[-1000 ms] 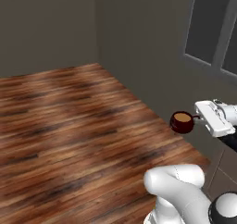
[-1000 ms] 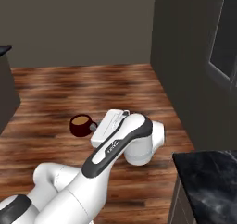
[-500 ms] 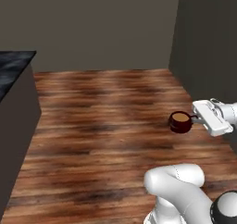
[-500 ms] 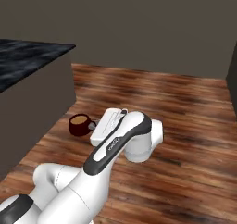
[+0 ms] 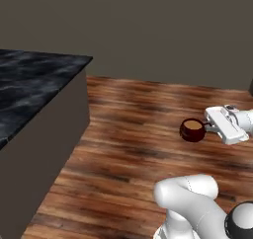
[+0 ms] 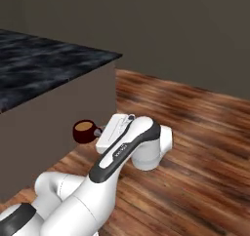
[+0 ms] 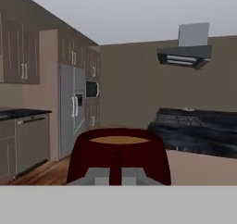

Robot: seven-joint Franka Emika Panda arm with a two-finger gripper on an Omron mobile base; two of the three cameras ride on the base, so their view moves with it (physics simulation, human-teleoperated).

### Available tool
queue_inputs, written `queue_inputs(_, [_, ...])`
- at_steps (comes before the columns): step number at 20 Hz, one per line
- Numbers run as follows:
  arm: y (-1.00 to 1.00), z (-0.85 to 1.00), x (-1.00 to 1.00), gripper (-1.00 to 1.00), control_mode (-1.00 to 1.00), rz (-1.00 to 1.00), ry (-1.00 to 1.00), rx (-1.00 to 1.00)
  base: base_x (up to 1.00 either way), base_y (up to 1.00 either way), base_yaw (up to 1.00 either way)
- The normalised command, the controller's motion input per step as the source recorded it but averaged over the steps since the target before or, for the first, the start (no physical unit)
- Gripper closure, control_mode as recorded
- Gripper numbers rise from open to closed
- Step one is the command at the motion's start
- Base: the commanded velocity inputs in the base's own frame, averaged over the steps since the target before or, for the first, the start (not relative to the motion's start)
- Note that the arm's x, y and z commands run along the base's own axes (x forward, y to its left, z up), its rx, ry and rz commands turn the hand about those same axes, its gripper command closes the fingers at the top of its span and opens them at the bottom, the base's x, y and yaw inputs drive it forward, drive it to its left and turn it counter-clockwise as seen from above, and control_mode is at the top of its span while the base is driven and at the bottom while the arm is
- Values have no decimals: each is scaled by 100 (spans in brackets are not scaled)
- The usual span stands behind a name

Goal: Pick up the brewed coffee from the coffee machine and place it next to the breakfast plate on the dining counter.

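Coffee mug (image 5: 192, 130) held upright by its handle in the hand (image 5: 209, 128).

Glossy veined marble counter (image 5: 34, 85), wood-plank floor (image 5: 143, 114)

1. Wood plank floor (image 5: 138, 129), brown and streaked.
2. Plain grey-brown wall (image 5: 148, 30) behind.
3. Steel fridge (image 7: 69, 112) among brown cabinets (image 7: 18, 56).
4. Range hood (image 7: 185, 54) hangs high on the far wall.

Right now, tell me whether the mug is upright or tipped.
Upright: the dark red mug sits level in the gripper, with its coffee surface flat below the rim.
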Motion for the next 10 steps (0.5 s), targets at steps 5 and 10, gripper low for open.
queue_inputs(5, [0, 0, 0, 100, 100, 0, 0, 0, 81, 0, 67])
queue_inputs(10, [0, 0, 0, 100, 100, 0, 0, 0, 67, 0, 70])
